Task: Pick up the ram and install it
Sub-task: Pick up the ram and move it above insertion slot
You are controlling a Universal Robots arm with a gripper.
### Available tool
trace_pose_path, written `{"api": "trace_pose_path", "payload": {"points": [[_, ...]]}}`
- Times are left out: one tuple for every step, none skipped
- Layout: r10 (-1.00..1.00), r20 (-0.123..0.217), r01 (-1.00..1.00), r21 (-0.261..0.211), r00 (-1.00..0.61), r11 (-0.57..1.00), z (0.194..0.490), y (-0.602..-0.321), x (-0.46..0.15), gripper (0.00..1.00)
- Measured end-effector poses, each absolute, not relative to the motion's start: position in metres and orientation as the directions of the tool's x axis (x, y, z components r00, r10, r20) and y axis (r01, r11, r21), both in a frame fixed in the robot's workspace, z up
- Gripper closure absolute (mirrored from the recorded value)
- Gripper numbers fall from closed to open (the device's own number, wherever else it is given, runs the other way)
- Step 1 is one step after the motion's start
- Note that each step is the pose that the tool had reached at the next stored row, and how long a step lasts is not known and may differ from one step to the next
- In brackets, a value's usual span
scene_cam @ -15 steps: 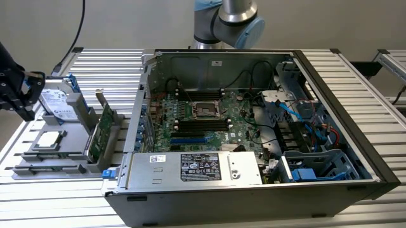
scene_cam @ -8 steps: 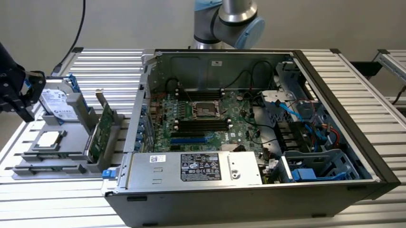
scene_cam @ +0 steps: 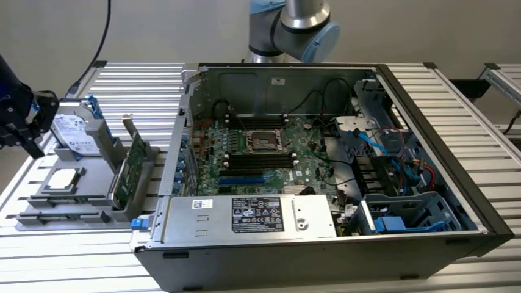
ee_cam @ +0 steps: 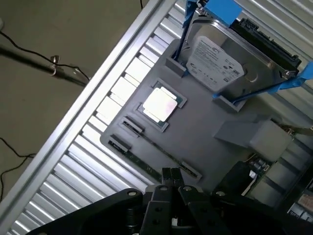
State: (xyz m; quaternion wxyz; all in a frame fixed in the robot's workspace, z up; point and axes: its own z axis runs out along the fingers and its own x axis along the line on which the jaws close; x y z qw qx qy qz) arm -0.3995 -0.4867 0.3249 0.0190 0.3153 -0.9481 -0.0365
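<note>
The gripper (ee_cam: 172, 175) is seen with its fingers pressed together and nothing pinched between them. The ram (ee_cam: 139, 161) stands on its long edge in a slot of the grey fixture tray (ee_cam: 205, 122), beside the processor (ee_cam: 160, 105) on the side away from the hard drive (ee_cam: 220, 58). The fingertips are poised over one end of the stick. There is no contact.

The ram's long axis is aligned with the tray's long edge, so the closed fingers are judged to sit over the stick rather than astride it.

In the exterior view the gripper (scene_cam: 34, 149) is placed at ten o'clock of the tray, and the tray at nine o'clock of the computer case (scene_cam: 456, 177). The black memory slots (scene_cam: 258, 160) on the motherboard run from nine to three o'clock, well apart from the ram.

The tray rests on a slatted aluminium table (scene_cam: 456, 85). An upright expansion card (scene_cam: 130, 165) stands between tray and case, so room on that side is judged tight.
</note>
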Motion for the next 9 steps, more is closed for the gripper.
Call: {"api": "trace_pose_path", "payload": {"points": [[-0.613,0.013,-0.611,0.081,-0.79,0.788,0.3245,-0.4867,-0.3994,0.89],[-0.628,0.013,-0.625,0.081,-0.778,0.777,0.3242,-0.4867,-0.3994,0.89],[-0.641,0.013,-0.639,0.081,-0.767,0.765,0.3238,-0.4867,-0.3994,0.89],[-0.655,0.013,-0.652,0.081,-0.755,0.753,0.3235,-0.4867,-0.3994,0.89],[-0.669,0.013,-0.666,0.081,-0.743,0.741,0.323,-0.4867,-0.3994,0.89],[-0.683,0.013,-0.68,0.081,-0.73,0.729,0.3227,-0.4867,-0.3994,0.89],[-0.696,0.013,-0.693,0.081,-0.718,0.716,0.3223,-0.4867,-0.3994,0.89],[-0.709,0.013,-0.706,0.081,-0.705,0.704,0.322,-0.4867,-0.3995,0.89],[-0.722,0.013,-0.718,0.081,-0.692,0.691,0.3216,-0.4867,-0.3995,0.89]]}}
